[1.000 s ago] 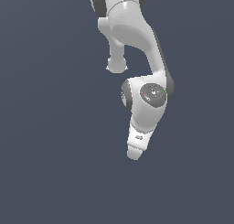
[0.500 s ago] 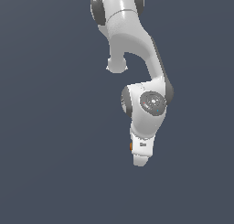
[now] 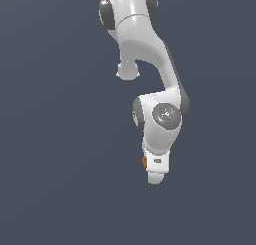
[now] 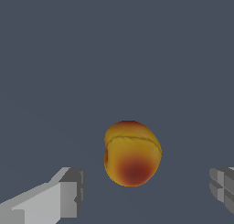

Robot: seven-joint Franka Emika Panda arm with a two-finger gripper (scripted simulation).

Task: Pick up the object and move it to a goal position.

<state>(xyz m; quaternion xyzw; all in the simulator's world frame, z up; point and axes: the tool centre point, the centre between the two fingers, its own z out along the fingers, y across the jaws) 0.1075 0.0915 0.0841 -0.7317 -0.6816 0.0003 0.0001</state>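
Observation:
The object is a small round peach (image 4: 132, 154), yellow-orange with a red patch, lying on the flat grey ground. In the wrist view it sits between my two fingertips (image 4: 68, 193), nearer to that one, with a clear gap on each side. My gripper (image 4: 146, 191) is open and touches nothing. In the exterior view only an orange sliver of the peach (image 3: 144, 162) shows, at the edge of my white hand (image 3: 157, 174). The fingers are hidden behind the hand there.
The white arm (image 3: 150, 64) hangs down from the top of the exterior view. Plain grey ground (image 3: 60, 179) lies all around.
The arm has swung toward the exterior view's right and lowered. The orange peach has come into view beside the hand.

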